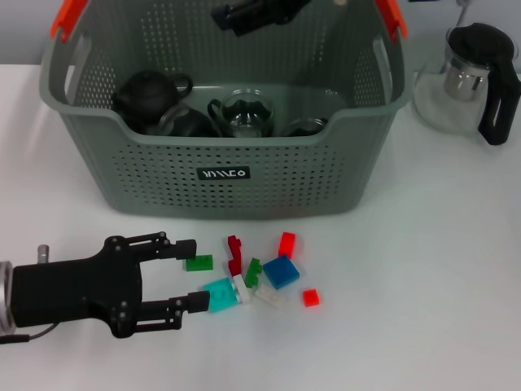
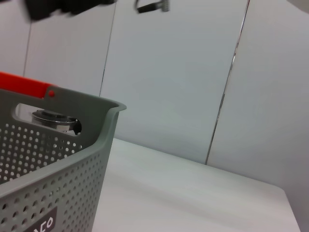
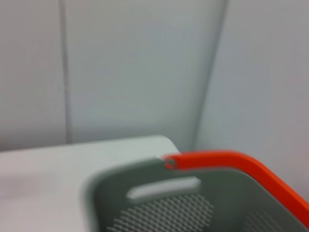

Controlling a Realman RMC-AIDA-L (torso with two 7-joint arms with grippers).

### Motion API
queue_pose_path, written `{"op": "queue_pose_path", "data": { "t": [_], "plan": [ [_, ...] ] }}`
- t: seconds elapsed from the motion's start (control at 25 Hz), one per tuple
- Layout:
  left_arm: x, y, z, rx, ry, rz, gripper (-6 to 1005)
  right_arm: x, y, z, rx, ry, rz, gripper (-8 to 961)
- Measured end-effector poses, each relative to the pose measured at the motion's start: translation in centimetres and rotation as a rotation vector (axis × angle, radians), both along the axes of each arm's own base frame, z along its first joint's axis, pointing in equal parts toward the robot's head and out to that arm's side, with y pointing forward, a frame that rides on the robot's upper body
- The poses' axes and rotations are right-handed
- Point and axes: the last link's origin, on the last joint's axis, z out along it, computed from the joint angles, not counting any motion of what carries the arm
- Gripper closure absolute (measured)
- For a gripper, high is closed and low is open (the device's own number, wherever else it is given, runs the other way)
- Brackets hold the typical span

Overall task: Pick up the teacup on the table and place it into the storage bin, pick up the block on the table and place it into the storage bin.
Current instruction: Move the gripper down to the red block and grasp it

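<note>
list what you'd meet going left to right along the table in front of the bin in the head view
left gripper → green block → cyan block → blue block → small red block

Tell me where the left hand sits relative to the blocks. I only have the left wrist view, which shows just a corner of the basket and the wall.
Observer: In the head view the left hand is low over the table in front of the storage bin. It is open and faces the scattered blocks.
Operator: Name the block closest to it.
Observer: The cyan block lies right at one fingertip, and a green block lies just beyond the other.
Operator: Report the right hand.
Observer: The right hand hangs above the back of the bin, far from the blocks.
</note>
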Motion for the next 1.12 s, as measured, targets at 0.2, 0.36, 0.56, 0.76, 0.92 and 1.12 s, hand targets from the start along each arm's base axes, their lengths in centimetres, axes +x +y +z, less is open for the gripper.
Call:
{"op": "queue_pose_path", "data": {
  "t": [0.2, 0.36, 0.56, 0.76, 0.92, 1.12],
  "plan": [
    [0.0, -0.1, -0.1, -0.001, -0.001, 0.001, 263, 0.8, -3.4, 1.8, -0.105, 0.005, 0.106, 152],
    [0.0, -0.1, -0.1, -0.001, -0.001, 0.001, 263, 3.4, -6.2, 2.2, -0.225, -0.099, 0.134, 33],
    [0.0, 0.0, 0.0, -0.002, 0.001, 0.000, 263, 6.9, -8.6, 2.4, -0.309, -0.244, 0.088, 37],
    [0.0, 0.0, 0.0, 0.000, 0.005, 0.001, 264, 9.9, -9.1, 1.3, -0.369, -0.410, -0.024, 37],
    [-0.1, 0.1, 0.0, 0.007, 0.008, 0.006, 264, 11.3, -9.2, -0.8, -0.424, -0.513, -0.061, 37],
    [0.0, 0.2, -0.1, 0.008, 0.004, 0.007, 264, 11.8, -8.9, -3.8, -0.453, -0.607, -0.043, 38]
  ]
}}
